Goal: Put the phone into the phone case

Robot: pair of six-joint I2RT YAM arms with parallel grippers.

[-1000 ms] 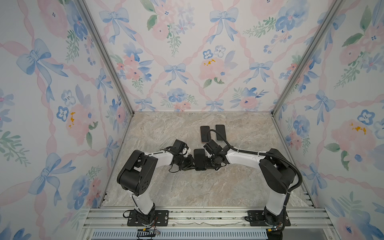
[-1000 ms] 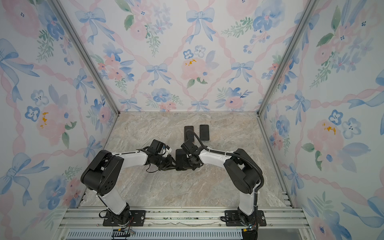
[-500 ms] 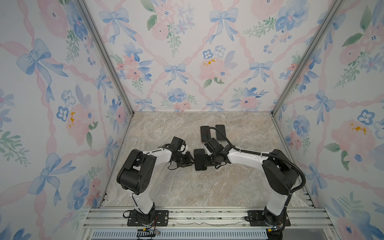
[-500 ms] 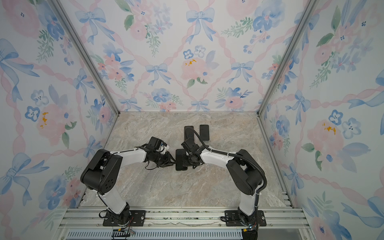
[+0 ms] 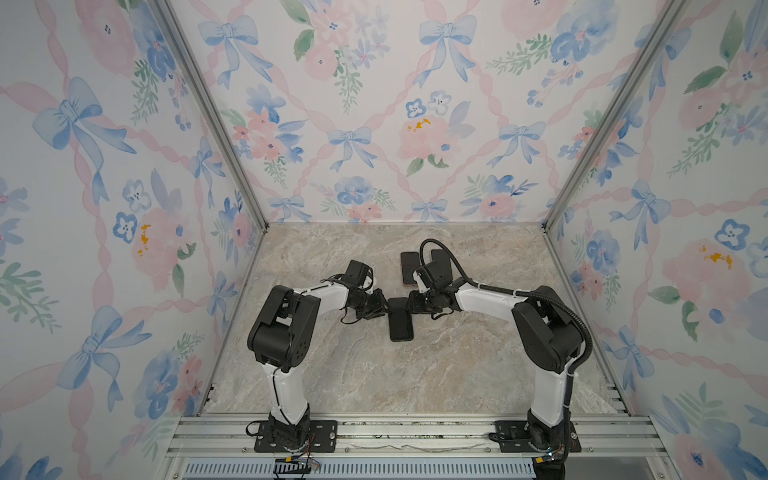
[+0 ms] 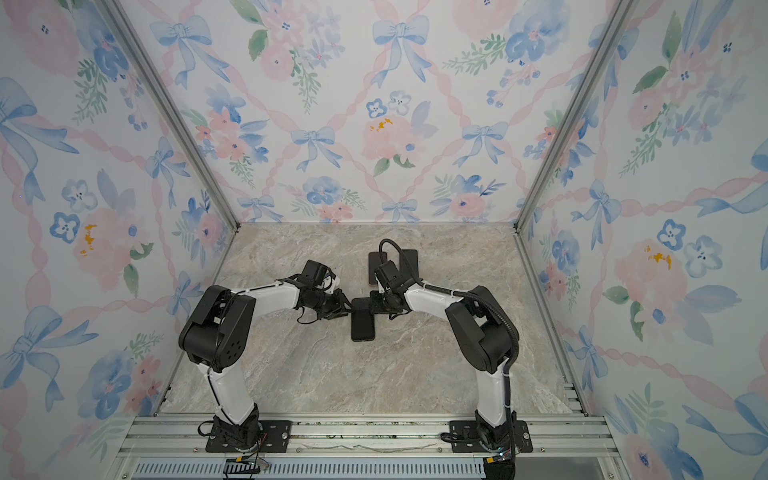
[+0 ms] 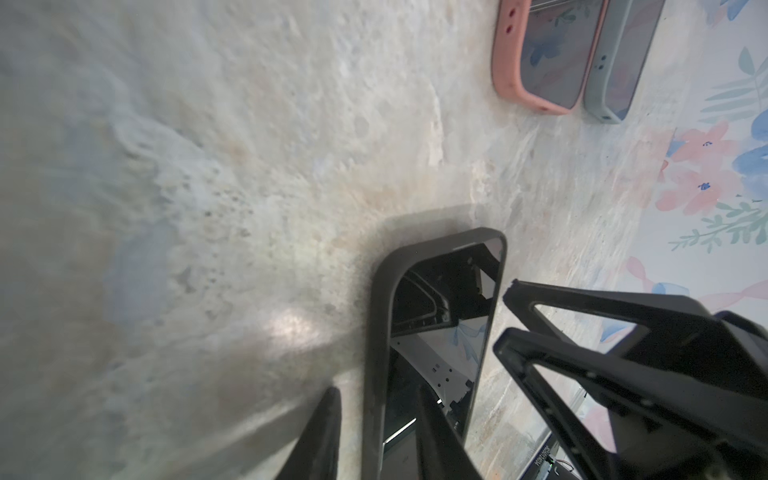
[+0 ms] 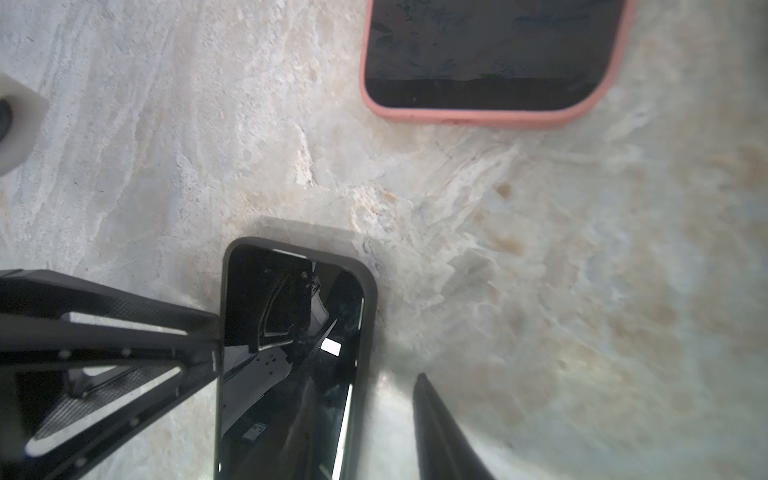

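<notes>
Now both claws flank the cased phone
Black phone (image 5: 400, 322) lies flat inside its black phone case (image 7: 376, 332) on the marble table (image 5: 415, 374); left gripper (image 5: 385, 306) part-open astride the case's left rim, clamping nothing; right gripper (image 5: 411, 305) part-open astride the right rim, likewise empty.

A black phone (image 8: 270, 291) in a black case (image 8: 369, 332) lay between the black left pincer (image 5: 386, 307) and right pincer (image 5: 410, 302). Beyond them were a pink case (image 7: 505, 62) and a grey case (image 7: 594, 91). The counter (image 7: 249, 166) was beige marble.
</notes>
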